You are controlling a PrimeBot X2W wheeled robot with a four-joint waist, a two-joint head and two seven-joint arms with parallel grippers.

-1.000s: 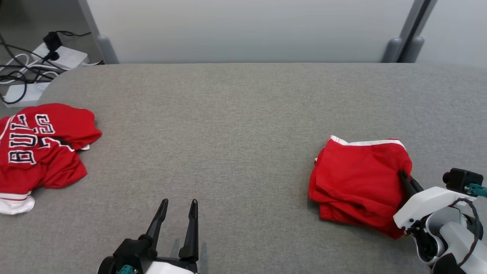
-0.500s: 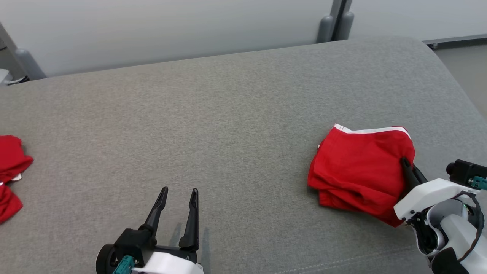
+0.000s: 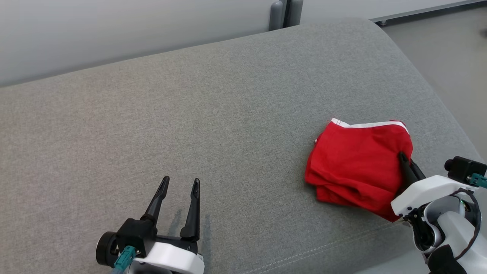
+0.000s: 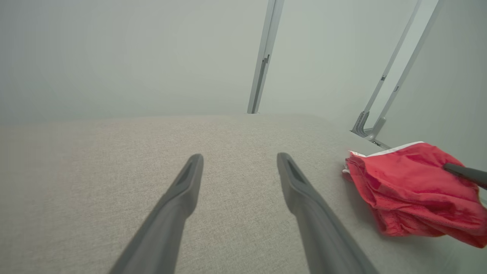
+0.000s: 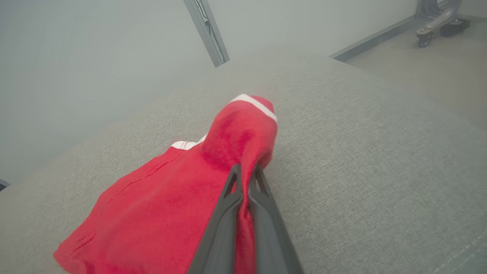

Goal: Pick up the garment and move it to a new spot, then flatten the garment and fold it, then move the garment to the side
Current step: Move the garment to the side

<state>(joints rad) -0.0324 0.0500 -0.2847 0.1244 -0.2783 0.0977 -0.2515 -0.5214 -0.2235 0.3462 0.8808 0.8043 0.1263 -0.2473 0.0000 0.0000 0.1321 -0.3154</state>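
surface: grey fabric table [image 3: 228,114] | on it: folded red garment [image 3: 357,167], near right edge

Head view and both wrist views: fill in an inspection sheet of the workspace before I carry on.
Surface: grey fabric pad, stitched seam along the near edge.
Job's things: red garment, folded, white trim, near the pad's right end.
Clutter: nothing seen.
Grippers: left gripper open, holding nothing; right gripper shut on the garment's edge.
Cables: black lead looped at the right wrist.
Surroundings: pale wall, grey posts, floor at right.
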